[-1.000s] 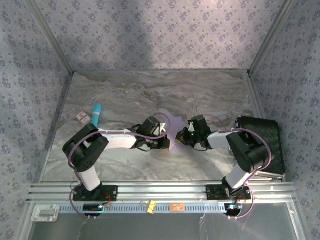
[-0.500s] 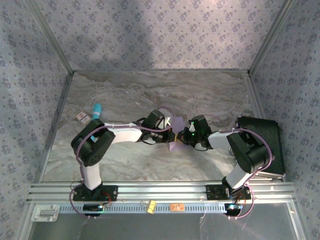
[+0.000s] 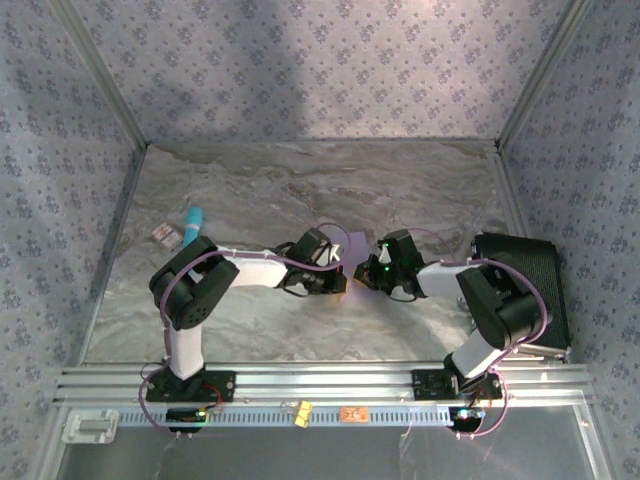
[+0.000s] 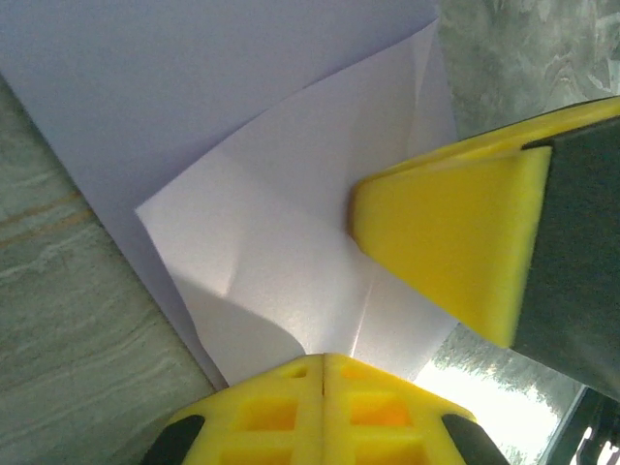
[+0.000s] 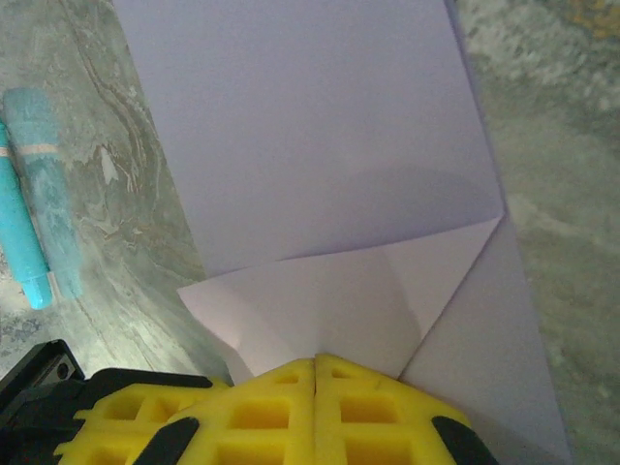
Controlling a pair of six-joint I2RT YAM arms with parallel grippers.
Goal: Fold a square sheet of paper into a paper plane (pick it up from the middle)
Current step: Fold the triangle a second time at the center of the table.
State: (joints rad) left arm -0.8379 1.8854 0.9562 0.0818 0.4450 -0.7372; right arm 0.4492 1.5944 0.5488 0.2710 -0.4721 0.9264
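Meeting at the square sheet of paper (image 5: pixel 310 145), left gripper (image 4: pixel 323 360) closed, right gripper (image 5: pixel 315 360) closed

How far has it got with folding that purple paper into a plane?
Early on. Done: a corner flap is already folded over the square sheet of paper. In hand: the left gripper and right gripper, both shut, seem to press that fold flat. Left: the remaining folds; no pointed dart shape yet.

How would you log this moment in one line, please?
left tool: shut, at sheet | right tool: shut, at sheet | sheet: corner folded over
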